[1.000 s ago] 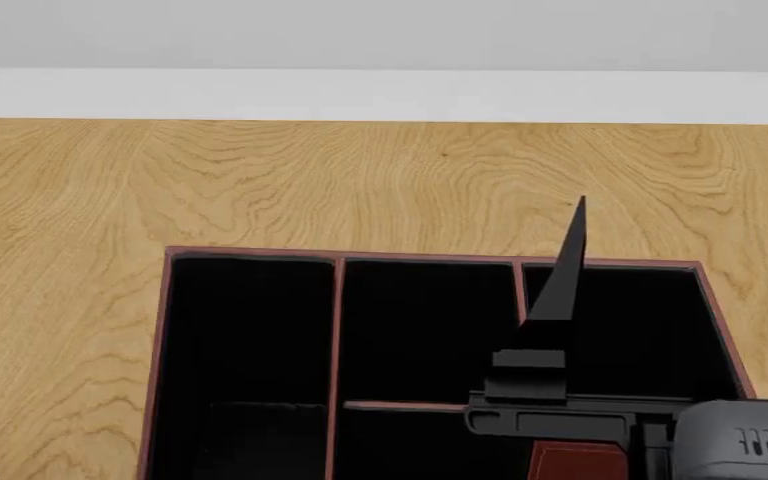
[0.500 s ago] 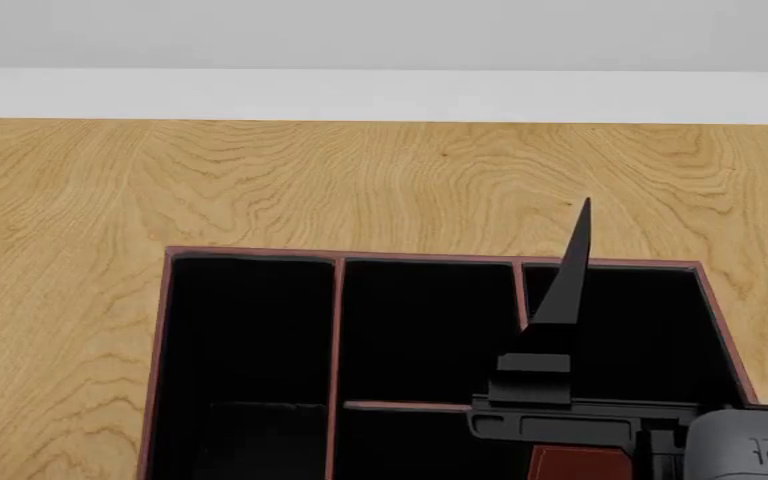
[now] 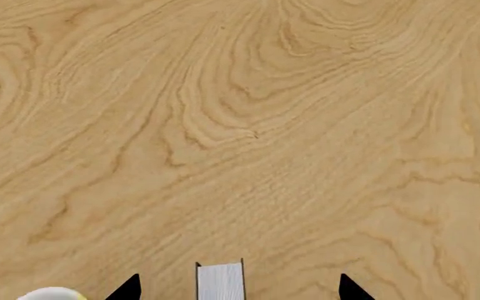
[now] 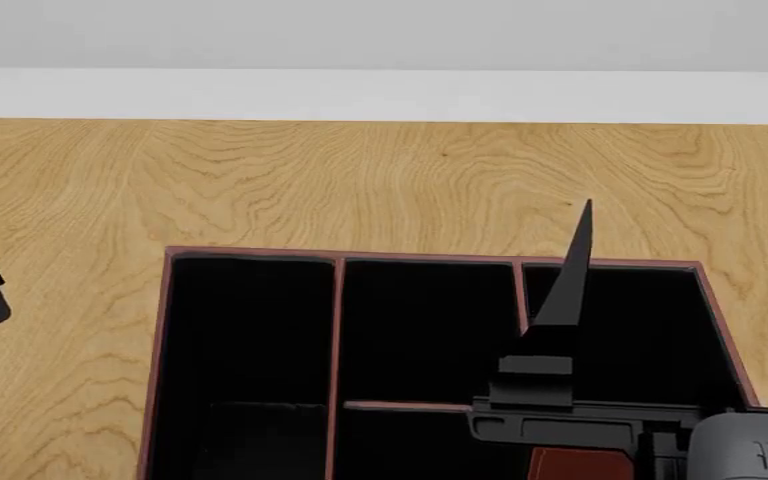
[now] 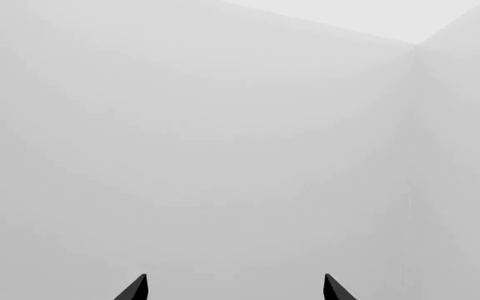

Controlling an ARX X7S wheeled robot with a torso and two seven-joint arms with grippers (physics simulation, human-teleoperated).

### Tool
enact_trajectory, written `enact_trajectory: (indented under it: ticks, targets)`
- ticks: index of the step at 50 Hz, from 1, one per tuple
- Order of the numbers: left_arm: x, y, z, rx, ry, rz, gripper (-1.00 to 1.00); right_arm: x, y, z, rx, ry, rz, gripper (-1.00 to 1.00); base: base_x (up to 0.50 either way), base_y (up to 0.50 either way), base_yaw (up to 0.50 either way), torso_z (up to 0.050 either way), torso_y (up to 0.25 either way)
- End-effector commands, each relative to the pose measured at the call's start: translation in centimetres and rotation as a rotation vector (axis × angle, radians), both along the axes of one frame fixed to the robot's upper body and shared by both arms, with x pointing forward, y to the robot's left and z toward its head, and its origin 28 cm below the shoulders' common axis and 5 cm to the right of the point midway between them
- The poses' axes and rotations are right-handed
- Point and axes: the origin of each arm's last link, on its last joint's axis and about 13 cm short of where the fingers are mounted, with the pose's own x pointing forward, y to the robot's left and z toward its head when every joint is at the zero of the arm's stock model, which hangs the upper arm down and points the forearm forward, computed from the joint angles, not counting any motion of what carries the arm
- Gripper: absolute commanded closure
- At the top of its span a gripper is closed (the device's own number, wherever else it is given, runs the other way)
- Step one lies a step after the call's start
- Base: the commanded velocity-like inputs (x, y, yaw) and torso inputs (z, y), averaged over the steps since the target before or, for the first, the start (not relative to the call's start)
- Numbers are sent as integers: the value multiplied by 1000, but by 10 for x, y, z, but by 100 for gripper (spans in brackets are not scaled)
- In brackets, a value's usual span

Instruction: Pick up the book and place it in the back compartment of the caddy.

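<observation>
Since one second ago, the dark part of the left arm at the left edge of the head view has gone lower along the table [image 4: 398,170], from the level of the caddy's back rim down to beside its left wall. The right arm has almost not moved.

From the left wrist camera, the left gripper [image 3: 240,290] is spread wide: its two black fingertips [image 3: 127,289] stand well apart. Between them, and touching neither, is the book [image 3: 220,280]. Only its white page block with thin dark cover edges shows, and it is on the wooden table. A small pale round thing [image 3: 52,294] is cut by the picture edge near one fingertip; I cannot tell what it is.

In the head view the caddy [image 4: 337,330] is on the table in front of the robot, with black inside and reddish-brown rims and dividers. Three compartments lie along its back side. The book does not appear in this view.

The right gripper [image 5: 235,289] is also released, its two tips apart with nothing between them; its camera sees only a pale wall. In the head view one long black finger [image 4: 568,275] of it rises over the divider between the middle and right back compartments. The grey body of the right arm [image 4: 751,450] is at the lower right corner.
</observation>
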Motion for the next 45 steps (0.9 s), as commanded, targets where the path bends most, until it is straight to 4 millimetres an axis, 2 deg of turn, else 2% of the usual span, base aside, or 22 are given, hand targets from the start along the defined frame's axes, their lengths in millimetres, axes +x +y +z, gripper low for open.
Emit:
enact_trajectory:
  ticks: [1, 45]
  targets:
    - [-2, -1, -11, -11, 24, 6, -100, -1, 0, 0, 2, 0, -1, -100, 0, 0, 0, 0, 0]
    - [-6, -3, -68, -40, 146, 12, -100, 0, -1, -1, 14, 1, 2, -100, 0, 0, 0, 0, 0]
